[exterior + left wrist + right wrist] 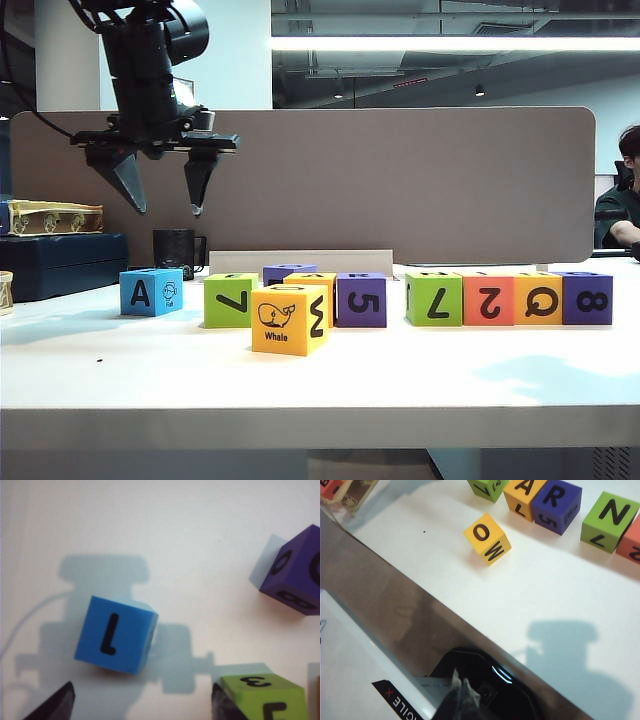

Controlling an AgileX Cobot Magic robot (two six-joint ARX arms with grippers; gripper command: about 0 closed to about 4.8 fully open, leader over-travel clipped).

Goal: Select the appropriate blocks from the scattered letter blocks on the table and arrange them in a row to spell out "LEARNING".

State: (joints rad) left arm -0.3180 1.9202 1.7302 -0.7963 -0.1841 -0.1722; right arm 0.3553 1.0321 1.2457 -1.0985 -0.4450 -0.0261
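Observation:
On the white table (320,380) the letter blocks stand in a loose line. From the left they are a blue "A" block (151,291), a green "7" (230,300), a purple "5" (361,299), then a touching row of green "7" (434,298), red-orange "2" (488,299), orange "Q" (537,297) and purple "8" (587,297). A yellow whale block (288,319) sits in front. My left gripper (168,207) hangs open and empty, high over the blue block (116,634), whose top reads "L". My right gripper (462,695) is shut and empty, back off the table's edge; the exterior view does not show it.
An orange block (312,284) and a purple one (288,270) sit behind the whale block. The grey-brown divider panel (400,180) closes the back. A black mug (175,250) and a dark box (60,262) stand at the back left. A person (620,200) sits far right.

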